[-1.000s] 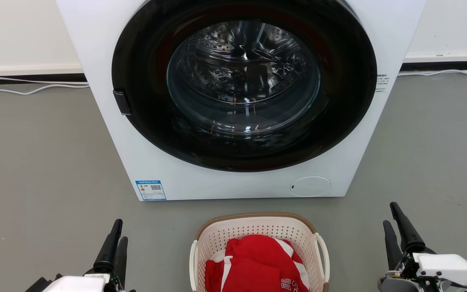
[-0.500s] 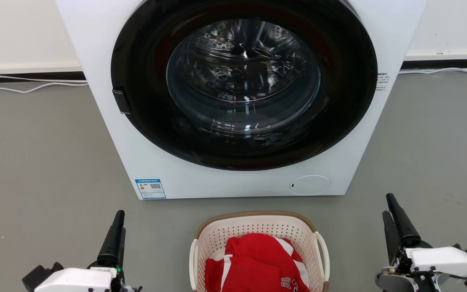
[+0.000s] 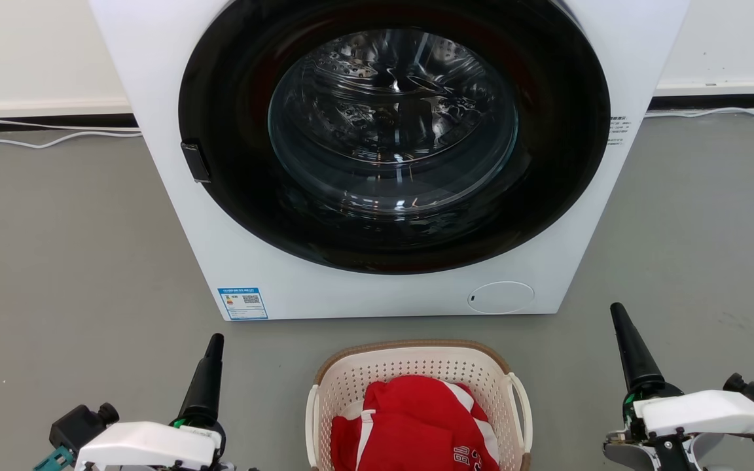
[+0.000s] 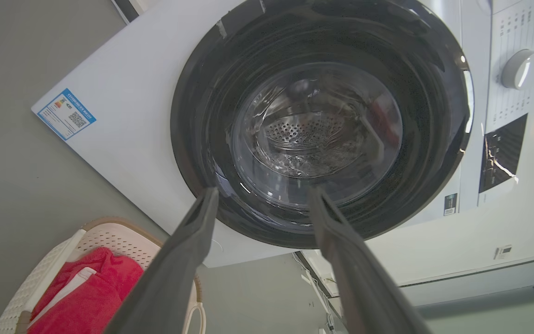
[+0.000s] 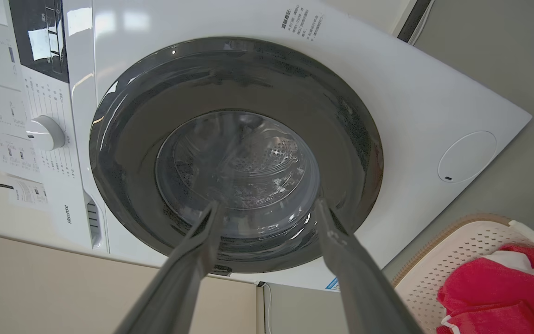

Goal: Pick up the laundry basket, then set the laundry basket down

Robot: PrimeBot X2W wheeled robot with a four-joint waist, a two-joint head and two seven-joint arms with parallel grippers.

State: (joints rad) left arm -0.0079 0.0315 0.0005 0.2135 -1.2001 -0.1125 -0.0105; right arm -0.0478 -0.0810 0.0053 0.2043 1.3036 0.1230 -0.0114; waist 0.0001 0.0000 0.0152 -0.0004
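A cream-white perforated laundry basket [image 3: 416, 366], edged with a brown woven-look rim and fitted with white loop handles [image 3: 522, 407] on either side, sits on the grey floor [image 3: 56, 261] just in front of a white front-loading washer [image 3: 174, 183], near its closed round door [image 3: 393, 131]. A crumpled red garment [image 3: 416, 425] with white stripes lies heaped inside. The basket's near end runs off the bottom of the head view, so it appears to rest flat on the floor, though that part is not visible.

The robot's left gripper [image 4: 263, 195] hangs to the basket's left with its two long dark fingers spread wide and nothing between them. The right gripper [image 5: 267, 204], to the basket's right, is likewise splayed and empty. Both point toward the washer. Each stands well apart from the basket and touches neither handle nor rim.
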